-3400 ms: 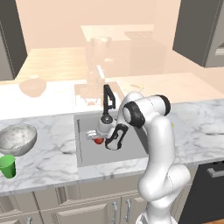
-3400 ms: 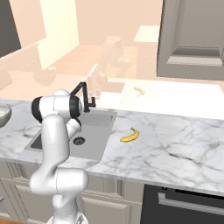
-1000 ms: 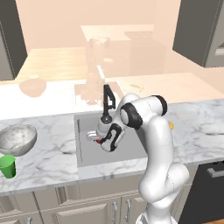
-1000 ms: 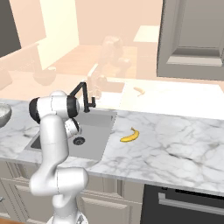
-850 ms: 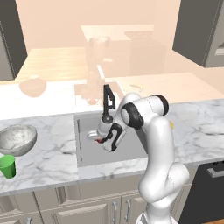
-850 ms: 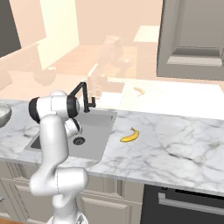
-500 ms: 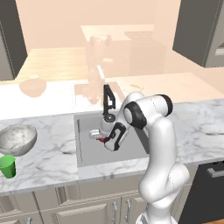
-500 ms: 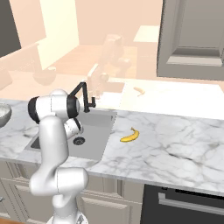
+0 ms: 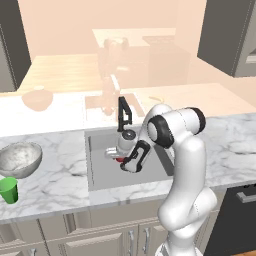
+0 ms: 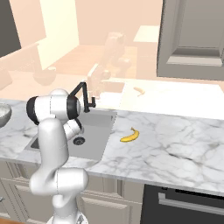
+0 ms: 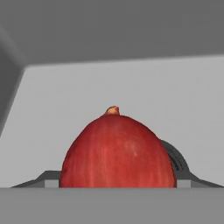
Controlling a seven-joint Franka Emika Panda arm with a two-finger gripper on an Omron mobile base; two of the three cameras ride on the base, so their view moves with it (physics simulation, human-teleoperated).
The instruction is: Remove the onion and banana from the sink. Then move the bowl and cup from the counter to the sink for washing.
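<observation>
In the left base view, I am a white arm reaching down into the sink (image 9: pixel 100 177), a grey basin set in the marble surface (image 9: pixel 55 195). My fingers (image 9: pixel 114 154) hang low over the basin floor, just in front of the black faucet (image 9: pixel 123 114). A sliver of the red onion (image 9: pixel 118 159) shows right at their tips. At nine o'clock from the sink sits the speckled bowl (image 9: pixel 19 159), with the green cup (image 9: pixel 8 190) just below it, near the front edge of the surface.

In the right base view, my arm bends over the sink (image 10: pixel 94 146), with the round drain (image 10: pixel 78 141) visible beside my wrist. The banana (image 10: pixel 130 135) already lies out on the marble at three o'clock from the basin.

In the hand view, the onion (image 11: pixel 117 151) sits dead ahead and very close, its small stem pointing to twelve o'clock, the dark drain (image 11: pixel 176 162) partly hidden behind it at three o'clock. My fingers are closed on the onion's sides, gripping it. I judge the onion is in my grip, so the next move is to carry it out of the sink.
</observation>
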